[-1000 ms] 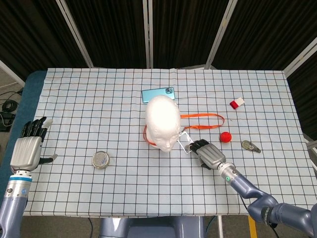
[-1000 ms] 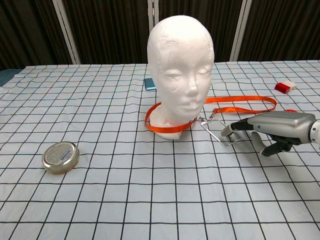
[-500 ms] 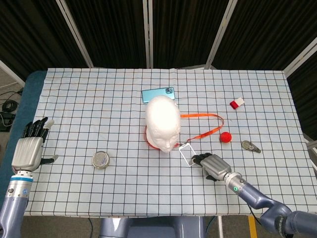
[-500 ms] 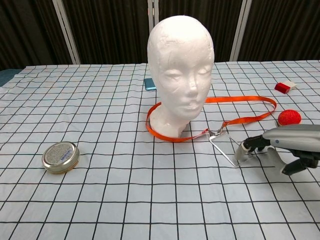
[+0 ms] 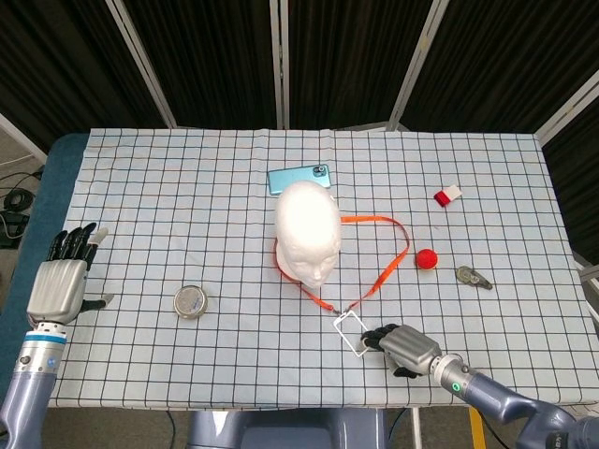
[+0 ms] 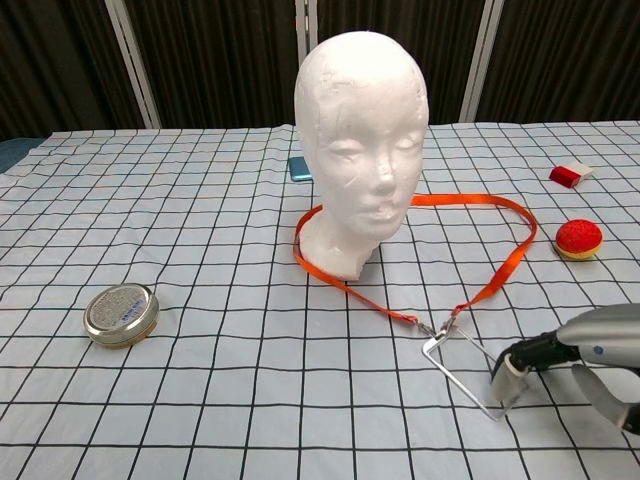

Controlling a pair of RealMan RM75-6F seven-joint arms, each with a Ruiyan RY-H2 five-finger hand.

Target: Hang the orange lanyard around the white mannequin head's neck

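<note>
1. The left hand (image 5: pixel 58 285) hovers at the table's edge, fingers spread, holding nothing.
2. The lanyard (image 6: pixel 480 246) loops around the head (image 6: pixel 362 140), trailing forward across the cloth.
3. The right hand (image 5: pixel 408 349) pinches the lanyard's clear badge holder (image 6: pixel 465 372) at its fingertips (image 6: pixel 508 378).

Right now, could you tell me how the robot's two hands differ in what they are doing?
The right hand pinches the clear badge holder on the orange lanyard, low over the table's near edge. The left hand holds nothing, its fingers apart, off the table's left side. Both are grey with dark fingers.
</note>
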